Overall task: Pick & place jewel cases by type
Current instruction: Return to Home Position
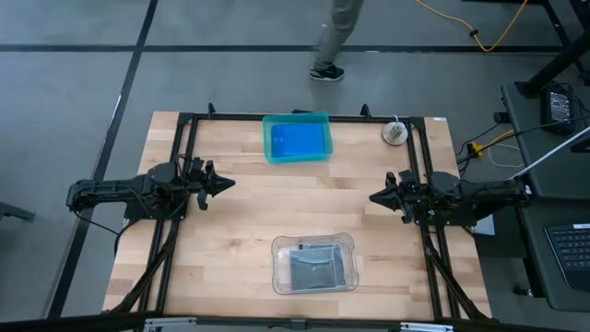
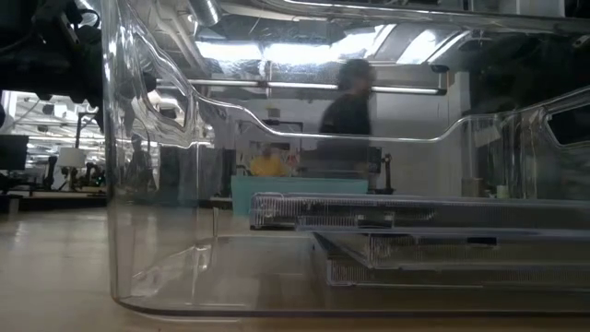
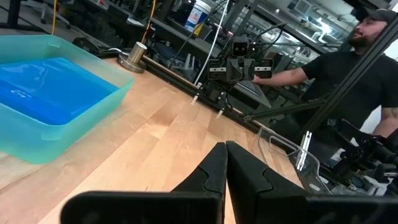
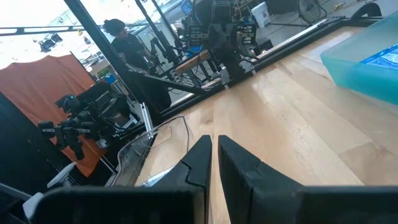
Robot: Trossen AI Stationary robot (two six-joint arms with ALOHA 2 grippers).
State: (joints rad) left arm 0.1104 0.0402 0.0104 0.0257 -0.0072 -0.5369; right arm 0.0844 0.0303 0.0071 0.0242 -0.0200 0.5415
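Note:
Bright blue jewel cases [image 1: 297, 140] [image 3: 43, 93] lie flat in a teal tray [image 1: 267, 138] at the table's far middle. Dark grey, clear cases [image 1: 315, 267] lie stacked flat [image 2: 415, 231] in a clear rounded tray [image 1: 277, 267] at the near middle. At the table's left side my left gripper [image 1: 228, 183] [image 3: 225, 155] hangs level above the wood, shut and empty, pointing at the right arm. Opposite it on the right side, my right gripper [image 1: 373, 196] [image 4: 214, 152] is also level and shut, with only a thin slit between its fingers and nothing in them.
A small round metal weight [image 1: 395, 133] [image 3: 132, 56] stands at the far right corner. Black frame rails [image 1: 189, 231] run along both sides and the far edge. Bare wood lies between the two trays and the grippers. A person stands beyond the table's far edge [image 1: 332, 37].

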